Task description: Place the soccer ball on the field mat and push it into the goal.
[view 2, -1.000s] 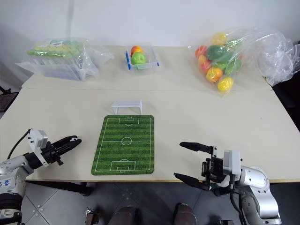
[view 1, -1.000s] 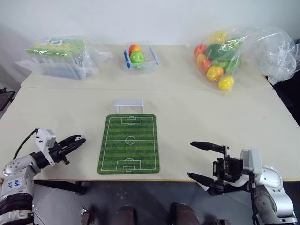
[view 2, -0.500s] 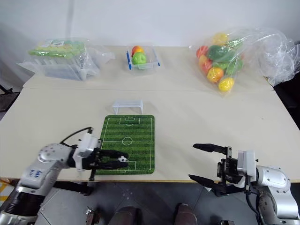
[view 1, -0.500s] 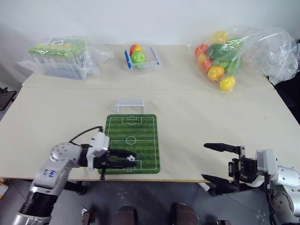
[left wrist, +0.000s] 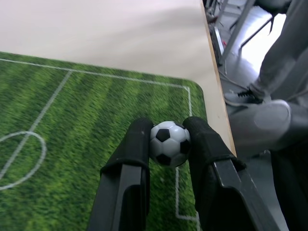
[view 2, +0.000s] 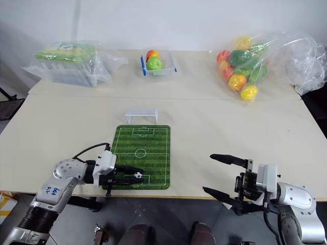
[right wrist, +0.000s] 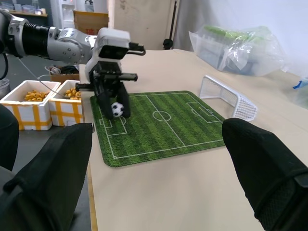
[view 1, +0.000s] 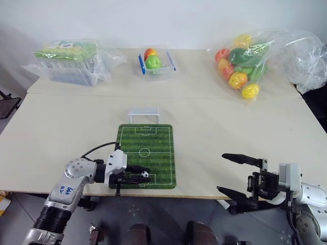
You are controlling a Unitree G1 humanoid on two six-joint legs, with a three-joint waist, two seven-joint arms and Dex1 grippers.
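My left gripper (left wrist: 168, 139) pinches the soccer ball (left wrist: 169, 143) between its 2 black fingers (left wrist: 134, 144), one on each side of the ball. I hold it low over the near end of the field mat (view 1: 146, 153), above the white lines of the near penalty box; I cannot tell if the ball touches the green surface or hangs just above it. From the mat's centre circle, the ball is at about 6 o'clock. The goal (view 1: 143, 114) stands at 12 o'clock from the mat, just beside its far short edge, with the open side facing the mat.

My right gripper (view 1: 234, 174) is above the near edge of the table (view 1: 245, 127), at about 4 o'clock from the mat and well apart from it. Its 2 fingers are spread wide and hold nothing.

At the far side of the table, at 12 o'clock from the goal, sits a blue-rimmed clear box (view 1: 157, 62) with toy fruits. A bag of fruits (view 1: 240, 66) lies at about 2 o'clock, and a wrapped plastic container (view 1: 69, 64) at about 10 o'clock.
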